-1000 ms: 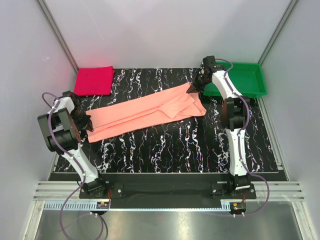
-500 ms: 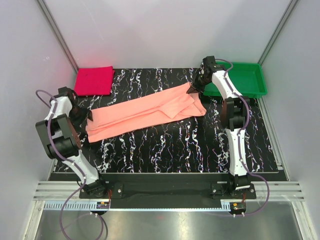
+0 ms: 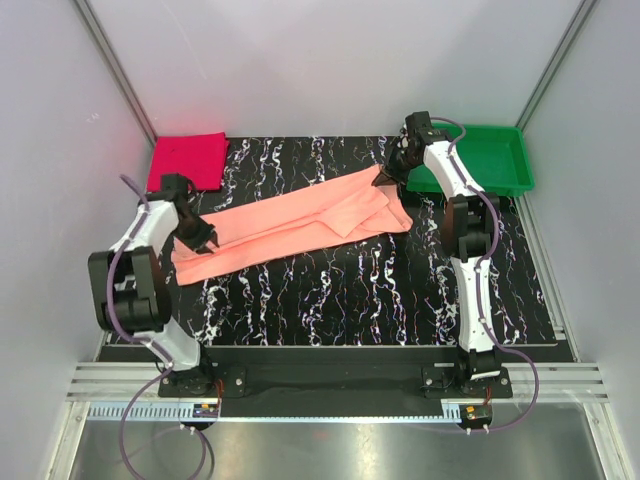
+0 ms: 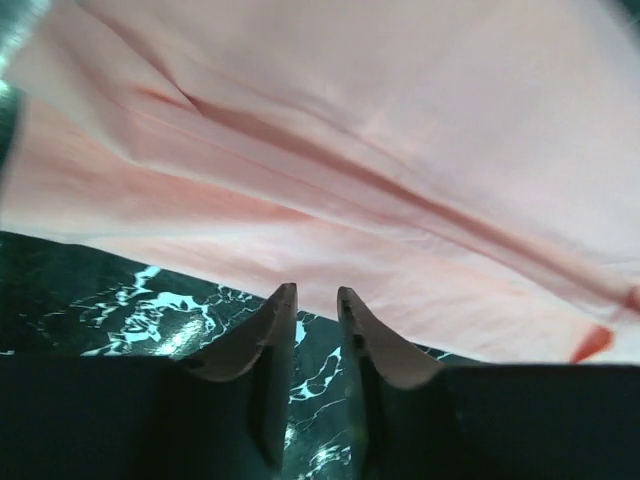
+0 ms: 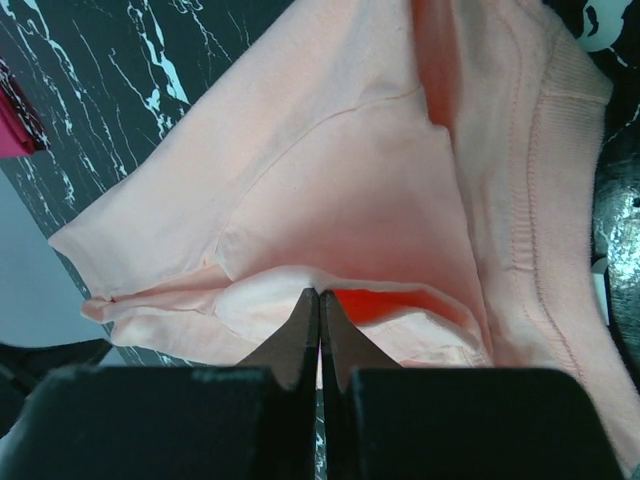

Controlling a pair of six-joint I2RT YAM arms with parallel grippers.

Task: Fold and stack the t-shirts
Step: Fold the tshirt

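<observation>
L tool point(image 3: 205, 241) swung inward, over pink shirt point(image 3: 290, 222).

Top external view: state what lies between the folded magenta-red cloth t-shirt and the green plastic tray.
Top view: mostly bare black marbled tabletop; beside the green tray, the right gripper shut above the salmon-peach cloth t-shirt's corner.
</observation>
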